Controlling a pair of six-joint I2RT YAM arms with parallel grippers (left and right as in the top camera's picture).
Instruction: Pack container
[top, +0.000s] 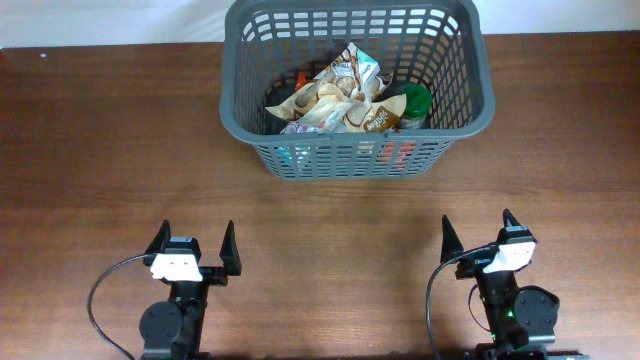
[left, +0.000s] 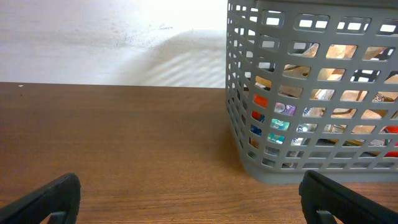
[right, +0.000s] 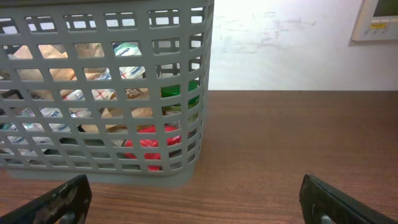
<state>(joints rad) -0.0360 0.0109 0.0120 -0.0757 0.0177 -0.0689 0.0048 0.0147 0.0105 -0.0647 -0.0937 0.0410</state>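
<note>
Left hand (top: 197, 245) and right hand (top: 479, 236) are spread and empty; inside the container (top: 355, 158), jumbled packets (top: 340, 100) blur behind lattice, labels unreadable.

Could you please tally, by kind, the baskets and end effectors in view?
Basket: 1
End effectors: 2 (left end effector, right end effector, both open)
Total: 3
The packets inside are too jumbled to count.

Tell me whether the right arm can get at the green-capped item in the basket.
Probably yes: the right gripper is open, bare table lies between it and the container, and the green-capped item sits uncovered at the open top. It must clear the near wall.
</note>
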